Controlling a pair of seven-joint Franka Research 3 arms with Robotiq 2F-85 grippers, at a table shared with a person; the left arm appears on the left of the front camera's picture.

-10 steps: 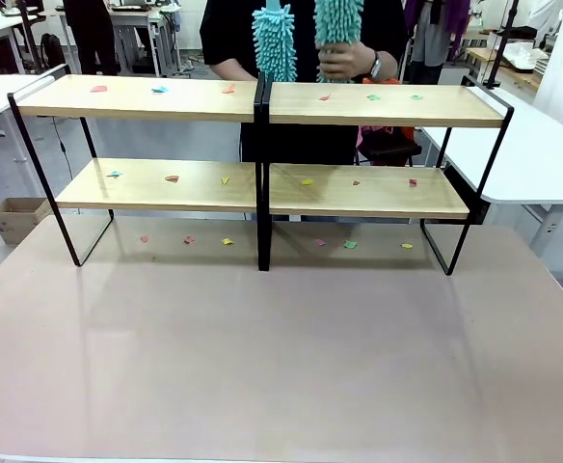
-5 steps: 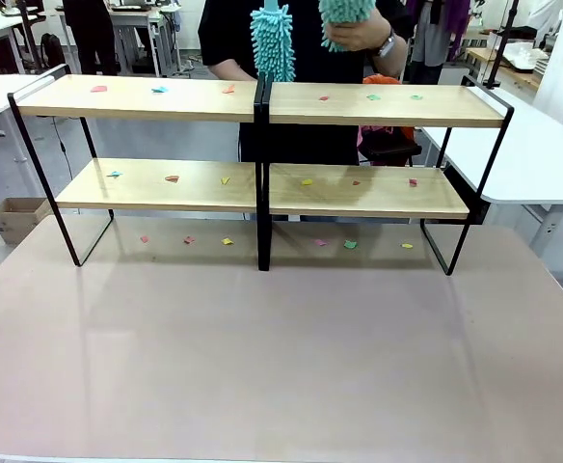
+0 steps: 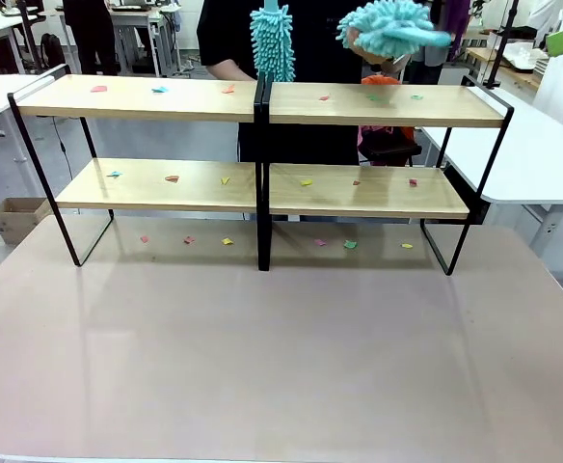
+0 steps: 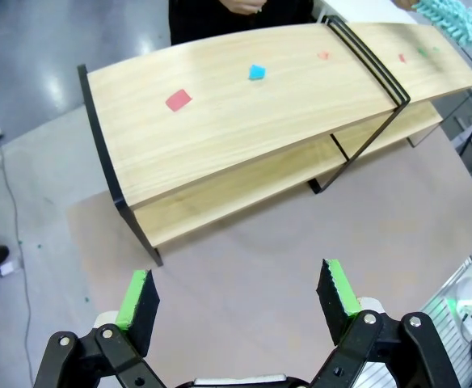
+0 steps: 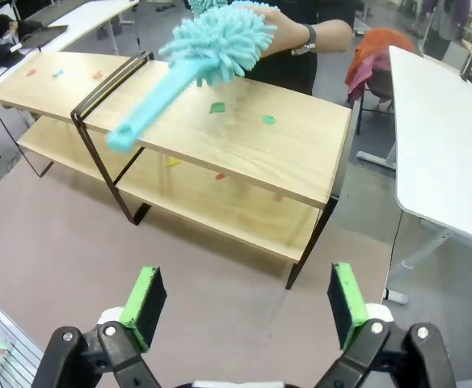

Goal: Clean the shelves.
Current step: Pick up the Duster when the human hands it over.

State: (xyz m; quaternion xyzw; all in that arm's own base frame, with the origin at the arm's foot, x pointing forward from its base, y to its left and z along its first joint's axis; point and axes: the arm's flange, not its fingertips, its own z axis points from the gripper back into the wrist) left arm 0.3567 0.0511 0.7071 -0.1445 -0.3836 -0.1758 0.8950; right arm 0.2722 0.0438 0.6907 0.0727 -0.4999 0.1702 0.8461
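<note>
Since a moment ago the person's hand [image 5: 291, 38] has tipped one teal duster [image 3: 392, 26] from upright to sideways. The other duster [image 3: 273, 43] hangs upright. Our left gripper [image 4: 236, 284] and right gripper [image 5: 242, 295] gape wide, holding nothing, above the pinkish tabletop [image 3: 281, 357]. Ahead of both stand the shelves [image 3: 147, 98], dotted with coloured scraps [image 3: 172, 178]; a white desk [image 3: 537, 154] lies beyond.
</note>
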